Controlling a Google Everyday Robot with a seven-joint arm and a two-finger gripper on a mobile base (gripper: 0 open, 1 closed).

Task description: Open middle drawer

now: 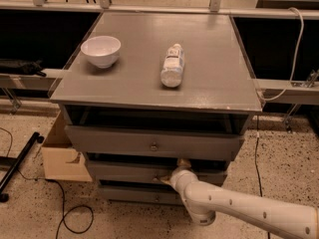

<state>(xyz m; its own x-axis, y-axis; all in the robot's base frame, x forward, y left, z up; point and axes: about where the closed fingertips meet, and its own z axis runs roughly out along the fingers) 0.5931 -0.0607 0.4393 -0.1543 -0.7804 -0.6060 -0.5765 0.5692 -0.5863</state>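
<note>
Gripper (172, 173) at middle drawer (124, 173) front

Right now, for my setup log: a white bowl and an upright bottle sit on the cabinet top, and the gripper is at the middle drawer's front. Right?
No: the bottle lies on its side, not upright, as the camera view shows. The white bowl sits on the cabinet top, and the gripper is at the middle drawer's front.

bottle label (173, 62) apparently unreadable, no legible text
</note>
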